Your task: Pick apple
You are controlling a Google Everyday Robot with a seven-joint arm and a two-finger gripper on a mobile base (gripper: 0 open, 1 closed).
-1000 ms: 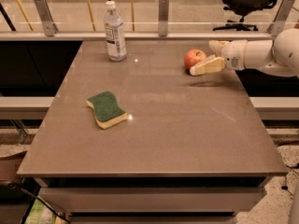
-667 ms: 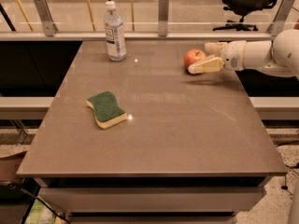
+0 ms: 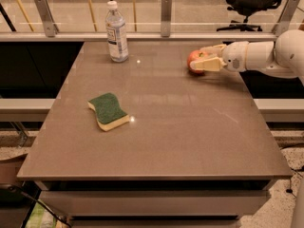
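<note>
The apple (image 3: 194,59), small, round and red-orange, sits on the table (image 3: 156,141) near its far right edge. My gripper (image 3: 203,57) reaches in from the right on a white arm (image 3: 259,56). Its two pale fingers stand apart, one behind the apple and one (image 3: 208,65) in front of it, so the apple lies between them. The apple still rests on the table top. Its right side is hidden by the fingers.
A clear plastic water bottle (image 3: 116,31) stands at the far left of the table. A green and yellow sponge (image 3: 108,111) lies left of the middle. A glass railing (image 3: 164,13) runs behind the table; an office chair (image 3: 251,4) stands beyond it.
My gripper has moved left, from beside the apple to having its fingers on both sides of it. The apple, bottle and sponge have not moved.
</note>
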